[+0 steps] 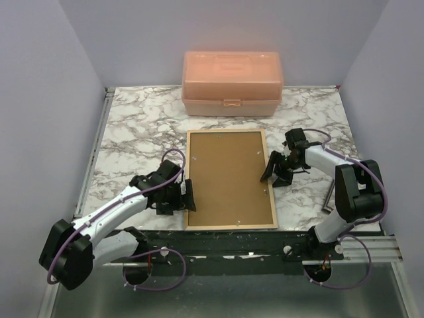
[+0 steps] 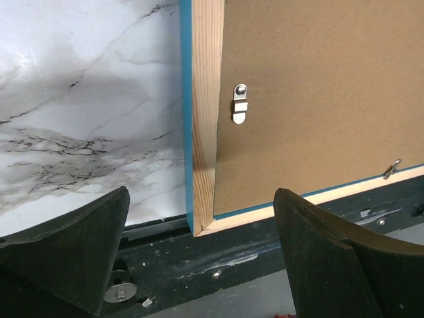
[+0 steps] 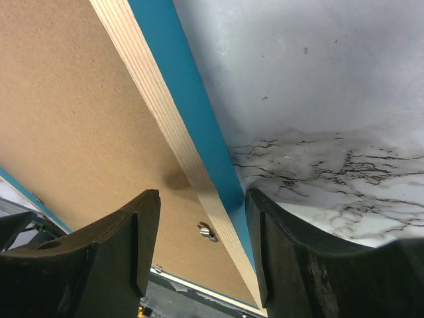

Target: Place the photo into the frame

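Marble-patterned laminate covers the table [image 1: 132, 126], on which the frame [image 1: 231, 226] is laid flat near the middle. Its long axis runs from the table's near edge towards the far side, and one short end sits right at the near edge. The light wood side is turned up and the blue side is turned down. The opening is filled by the brown backing board [image 1: 228, 179].

The left arm [image 1: 109, 218] is stretched low from its base, forward and to the right, and ends at the frame's left rim close to the near left corner. The right arm [image 1: 351, 192] is folded, with its elbow raised at the right, and its forearm is pointed left towards the frame's right rim, about halfway along.

A salmon plastic storage box [image 1: 232, 83] is set at the far edge, just behind the frame.

The left gripper [image 2: 201, 199] is spread wide, with the near left corner seen between its fingers and neither finger touching it. The right gripper [image 3: 203, 195] is parted astride the right rim, one finger over the board and the other beside the blue edge; contact cannot be told.

A small metal turn clip [image 2: 240, 104] is fixed on the board just inside the left rim.
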`<action>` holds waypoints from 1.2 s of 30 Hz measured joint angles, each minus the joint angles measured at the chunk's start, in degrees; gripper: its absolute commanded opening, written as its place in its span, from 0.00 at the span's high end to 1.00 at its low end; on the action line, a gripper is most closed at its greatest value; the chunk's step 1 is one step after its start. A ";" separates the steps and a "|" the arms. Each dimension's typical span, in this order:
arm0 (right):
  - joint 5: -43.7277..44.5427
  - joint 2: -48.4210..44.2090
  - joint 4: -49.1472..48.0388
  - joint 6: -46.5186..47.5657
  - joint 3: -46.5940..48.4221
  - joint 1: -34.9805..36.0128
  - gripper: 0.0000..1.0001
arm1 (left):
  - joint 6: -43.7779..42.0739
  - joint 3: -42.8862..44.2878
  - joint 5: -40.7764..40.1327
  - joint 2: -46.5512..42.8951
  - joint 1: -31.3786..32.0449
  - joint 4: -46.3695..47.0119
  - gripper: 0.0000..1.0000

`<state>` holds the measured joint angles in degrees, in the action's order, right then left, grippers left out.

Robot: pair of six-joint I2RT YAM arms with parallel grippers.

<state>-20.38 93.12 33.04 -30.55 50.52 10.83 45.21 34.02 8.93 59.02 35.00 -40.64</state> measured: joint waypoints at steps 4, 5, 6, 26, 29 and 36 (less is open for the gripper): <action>0.79 0.00 0.13 -0.07 0.07 0.68 0.42 | -0.48 1.75 0.79 4.76 0.00 -0.20 0.11; 1.38 0.09 0.33 -0.09 0.26 1.29 0.42 | -0.66 2.78 0.79 5.90 0.00 -0.24 0.11; 2.25 0.17 0.70 -0.09 0.66 2.08 0.42 | -0.81 3.58 0.76 6.78 0.00 -0.26 0.11; 19.67 -0.11 8.02 -4.57 4.52 13.33 0.20 | -2.27 9.57 0.74 18.88 0.00 1.05 0.08; 20.46 -1.53 11.80 -4.55 5.90 13.60 0.19 | -2.25 9.25 0.74 18.16 0.00 1.16 0.09; 18.32 -8.68 17.25 -5.09 7.78 16.04 0.21 | -1.88 6.12 0.74 15.06 0.00 1.16 0.16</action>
<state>-2.07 84.44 50.28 -35.64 58.30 26.87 43.33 40.14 9.67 74.08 35.00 -39.48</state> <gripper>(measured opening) 0.809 0.881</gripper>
